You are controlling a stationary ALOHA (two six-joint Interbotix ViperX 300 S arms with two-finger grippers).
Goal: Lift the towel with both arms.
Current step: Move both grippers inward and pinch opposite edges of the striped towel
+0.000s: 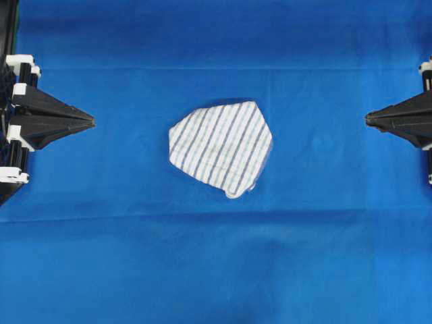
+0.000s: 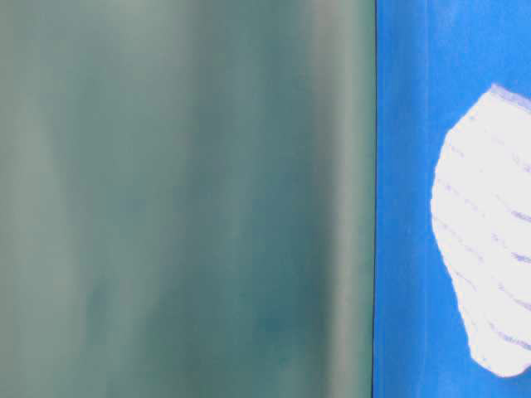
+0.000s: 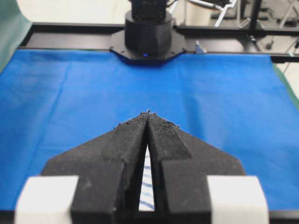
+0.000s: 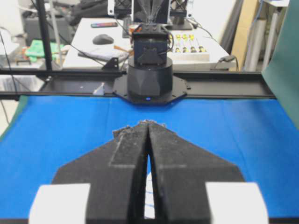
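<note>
The towel (image 1: 221,147), white with thin blue and grey stripes, lies crumpled flat on the blue cloth at the middle of the overhead view. It also shows at the right edge of the table-level view as a white towel (image 2: 489,232). My left gripper (image 1: 92,121) sits at the left edge, shut, tips pointing at the towel and well apart from it. My right gripper (image 1: 367,119) sits at the right edge, shut, also clear of it. In each wrist view the fingers (image 3: 148,116) (image 4: 148,125) meet at the tips, and a sliver of towel (image 3: 148,186) shows through the slit behind them.
A large plain blue cloth (image 1: 216,256) covers the whole table. The opposite arm's black base (image 3: 148,35) (image 4: 149,77) stands at the far table edge in each wrist view. A green curtain (image 2: 182,199) fills most of the table-level view.
</note>
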